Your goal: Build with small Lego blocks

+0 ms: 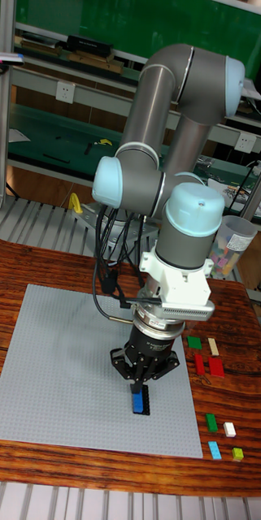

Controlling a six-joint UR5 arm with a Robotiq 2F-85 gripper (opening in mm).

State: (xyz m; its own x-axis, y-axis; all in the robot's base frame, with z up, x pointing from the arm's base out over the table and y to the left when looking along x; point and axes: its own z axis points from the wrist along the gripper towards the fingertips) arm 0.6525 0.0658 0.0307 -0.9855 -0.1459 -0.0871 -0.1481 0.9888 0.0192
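Note:
A large grey baseplate (65,374) lies on the wooden table. Near its right edge a blue brick (136,401) stands on the plate, with a black brick (145,404) tight against its right side. My gripper (137,388) points straight down over them. Its dark fingers (123,375) converge on the top end of the blue brick and look shut on it. The exact contact is hidden by the fingertips.
Several loose bricks lie on the wood right of the plate: green (194,342), cream (213,346), two red (216,367), green (211,421), white (229,429), light blue (215,450), lime (238,453). A clear cup (232,244) of bricks stands at the back right.

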